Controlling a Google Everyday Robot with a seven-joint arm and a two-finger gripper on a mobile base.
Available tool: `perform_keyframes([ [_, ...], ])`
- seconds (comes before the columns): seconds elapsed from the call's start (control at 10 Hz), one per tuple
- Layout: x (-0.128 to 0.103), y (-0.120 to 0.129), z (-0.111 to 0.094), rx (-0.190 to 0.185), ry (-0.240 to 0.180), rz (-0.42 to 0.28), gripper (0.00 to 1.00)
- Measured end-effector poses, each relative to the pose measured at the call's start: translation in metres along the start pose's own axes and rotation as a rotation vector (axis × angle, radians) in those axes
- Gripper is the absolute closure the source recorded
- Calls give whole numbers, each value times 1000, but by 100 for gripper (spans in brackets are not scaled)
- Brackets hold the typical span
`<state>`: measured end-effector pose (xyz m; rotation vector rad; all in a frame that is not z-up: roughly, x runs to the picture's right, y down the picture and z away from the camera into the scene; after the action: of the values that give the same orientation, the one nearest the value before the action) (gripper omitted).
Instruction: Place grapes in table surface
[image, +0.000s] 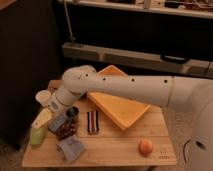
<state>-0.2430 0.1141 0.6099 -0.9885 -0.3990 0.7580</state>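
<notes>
The claw (50, 122) is open high above the worktop; it should keep lowering slowly.

The hand (42, 120) hangs, jaws spread, over the left end of the surface (117, 151), well above the grapes (65, 131) lying there between a folded cloth (70, 148) and a dark cup (72, 112).
</notes>
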Motion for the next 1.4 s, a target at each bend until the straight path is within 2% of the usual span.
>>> perform_keyframes([
  [0.1, 3, -6, 1, 15, 21, 13, 20],
  [0.5, 3, -7, 3, 28, 33, 27, 20],
  [0.7, 4, -5, 23, 42, 67, 50, 20],
  [1.0, 21, -20, 67, 49, 124, 114, 20],
  [1.4, 49, -40, 88, 50, 205, 204, 20],
])
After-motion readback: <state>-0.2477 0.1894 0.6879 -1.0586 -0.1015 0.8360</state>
